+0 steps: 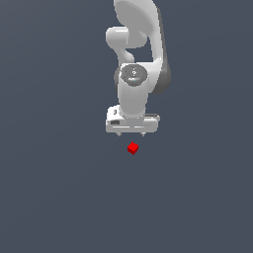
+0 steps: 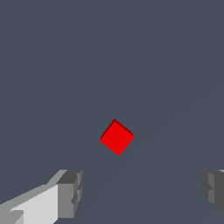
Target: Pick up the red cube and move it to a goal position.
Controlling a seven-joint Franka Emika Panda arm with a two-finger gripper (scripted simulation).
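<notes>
One gripper (image 1: 131, 133) spread wide above one red cube (image 1: 132, 148).
Empty jaws, touching nothing; cube just off the fingertips toward 6 o'clock in the exterior view, turned diamond-wise in the wrist view (image 2: 116, 138), apart from both fingers (image 2: 70, 192). Plain dark grey counter (image 1: 59, 197) all round.

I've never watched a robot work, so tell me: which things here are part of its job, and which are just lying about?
Part of the job:
- red cube, small, lying on the floor
- gripper, open, above the cube and not touching it

Just lying about:
- nothing else shows; only the plain grey floor
</notes>
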